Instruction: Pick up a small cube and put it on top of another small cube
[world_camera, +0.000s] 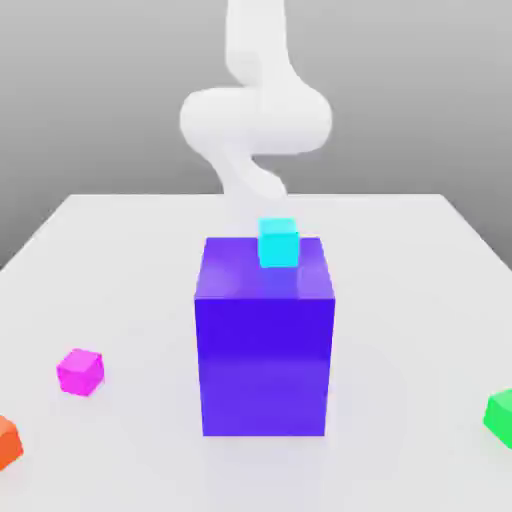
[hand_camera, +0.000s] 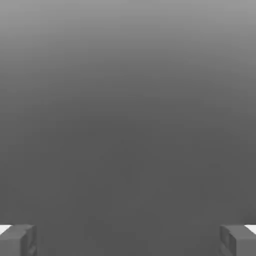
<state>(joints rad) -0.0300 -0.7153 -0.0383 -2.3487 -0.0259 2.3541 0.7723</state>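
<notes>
The small glossy magenta-pink cube (world_camera: 80, 371) rests on the white table (world_camera: 120, 250) at the exterior view's left, well apart from the big purple-blue cube (world_camera: 264, 340) in the middle. A small cyan cube (world_camera: 278, 242) shows at the far edge of the big cube's top. A small orange cube (world_camera: 6, 440) lies at the near left corner. The white arm (world_camera: 255, 120) rises behind the big cube. In the hand view my gripper (hand_camera: 128, 240) is open, its grey fingertips (hand_camera: 17, 240) set far apart with nothing between them, facing plain grey.
A small green cube (world_camera: 500, 415) sits at the exterior view's right edge. The big purple-blue cube stands tall between the arm and the near side of the table. Bare white table lies around the magenta cube.
</notes>
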